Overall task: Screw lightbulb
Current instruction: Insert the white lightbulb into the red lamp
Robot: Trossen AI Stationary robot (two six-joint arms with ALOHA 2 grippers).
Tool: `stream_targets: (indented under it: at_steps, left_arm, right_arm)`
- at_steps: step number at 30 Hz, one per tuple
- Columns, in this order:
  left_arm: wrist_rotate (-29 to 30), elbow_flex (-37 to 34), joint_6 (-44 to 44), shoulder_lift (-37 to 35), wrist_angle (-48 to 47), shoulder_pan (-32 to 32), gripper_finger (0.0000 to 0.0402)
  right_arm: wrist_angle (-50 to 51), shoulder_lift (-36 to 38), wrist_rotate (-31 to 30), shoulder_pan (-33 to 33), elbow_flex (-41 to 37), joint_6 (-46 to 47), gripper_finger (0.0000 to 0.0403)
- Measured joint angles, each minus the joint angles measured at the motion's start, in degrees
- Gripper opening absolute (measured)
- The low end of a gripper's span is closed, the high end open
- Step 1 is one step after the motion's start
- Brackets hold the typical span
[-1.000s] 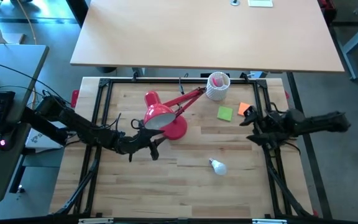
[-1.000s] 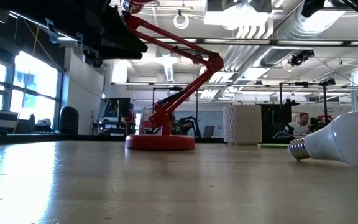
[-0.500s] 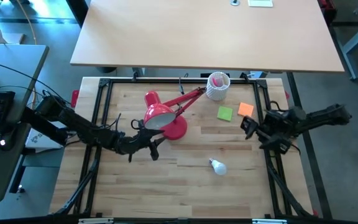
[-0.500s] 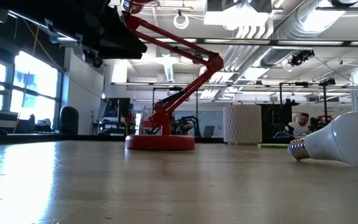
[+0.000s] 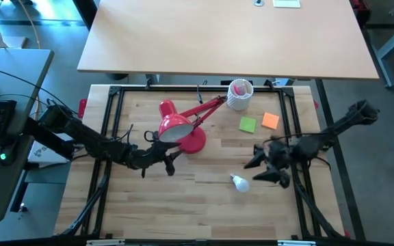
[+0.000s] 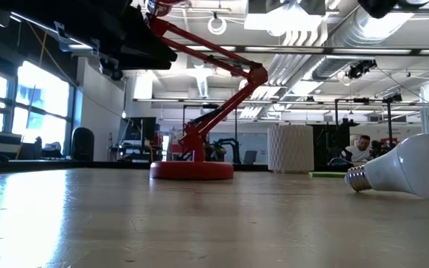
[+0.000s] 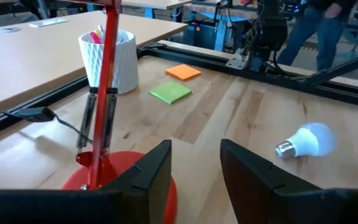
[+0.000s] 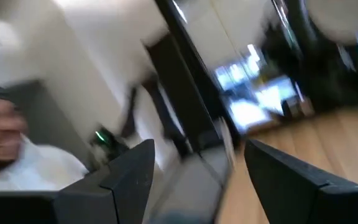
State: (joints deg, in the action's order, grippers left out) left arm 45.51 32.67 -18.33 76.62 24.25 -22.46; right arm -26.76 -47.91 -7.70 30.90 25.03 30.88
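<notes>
- The small white pear-shaped lightbulb (image 5: 239,182) with its silvery screw base lies on its side on the pale wooden slatted table (image 5: 183,205), lower centre-right of the high view; in the low view it rests at the right edge (image 6: 412,167), base pointing left.
- The right gripper (image 5: 260,169) sits just right of the bulb in the high view, near it but not touching; its 2 dark fingers (image 8: 129,171) stand spread apart with nothing between them.
- The left gripper (image 5: 172,160) hangs at centre-left of the high view, just below the red metal desk lamp (image 5: 181,130), beside its round base; its 2 fingers (image 7: 154,171) stand parted by a narrow gap, pinching nothing.
- The lamp's jointed red arm runs toward the upper right, ending near a white perforated cup (image 5: 239,94) holding pink items.
- A green square sticky note (image 5: 247,124) and an orange square sticky note (image 5: 270,120) lie side by side right of the lamp, well above the bulb.
- A person (image 7: 319,28) stands beyond the table in the upper right of the left wrist view.
</notes>
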Motion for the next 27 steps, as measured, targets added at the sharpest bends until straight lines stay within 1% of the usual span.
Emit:
stream_targets:
  at_steps: [3,5,7,9,13,15,16,18,19,22,25,27]
  left_arm:
    - [0.0,0.0,-0.9,0.0,-0.3,-1.1,0.0131]
    - [0.2,0.0,-1.4,0.0,-0.2,-1.8,0.0131]
    - [1.1,0.0,-2.4,0.5,0.1,-2.4,0.0131]
    - [2.4,0.0,-3.7,1.7,0.2,-3.0,0.0131]
    - [4.3,0.1,-7.8,6.8,0.1,-4.8,0.0131]
    - [5.0,0.9,-11.0,9.9,0.4,-5.4,0.0131]
    - [5.2,1.5,-12.3,11.5,1.0,-5.6,0.0131]
    - [5.1,3.2,-13.9,14.7,2.3,-6.1,0.0131]
    - [5.0,4.2,-14.3,16.3,2.3,-6.3,0.0131]
    - [4.0,8.7,-13.2,20.8,2.3,-6.3,0.0131]
    - [0.1,13.5,-8.0,24.8,1.4,-5.8,0.0131]
    - [-1.9,16.3,-5.7,27.2,0.2,-5.1,0.0131]
  right_arm:
    - [20.7,-3.8,-3.3,3.9,7.8,8.0,0.0247]
    - [32.6,-7.2,-6.1,7.3,13.5,11.8,0.0247]
    - [41.3,-10.7,-10.6,11.0,18.6,13.5,0.0247]
    - [47.7,-14.1,-15.3,14.6,22.1,14.7,0.0247]
    - [49.7,-20.6,-25.4,23.7,22.9,22.2,0.0247]
    - [49.3,-24.2,-29.8,28.1,22.9,23.1,0.0247]
    - [49.4,-26.1,-31.8,29.8,22.9,23.5,0.0247]
    - [50.2,-29.5,-35.6,32.1,22.9,27.3,0.0247]
    - [50.6,-30.9,-36.8,32.8,22.9,29.5,0.0247]
    - [50.8,-35.0,-37.2,33.3,22.9,33.2,0.0247]
    - [50.5,-38.0,-38.9,32.0,22.9,33.6,0.0248]
    - [49.5,-38.9,-38.1,30.3,22.9,33.2,0.025]
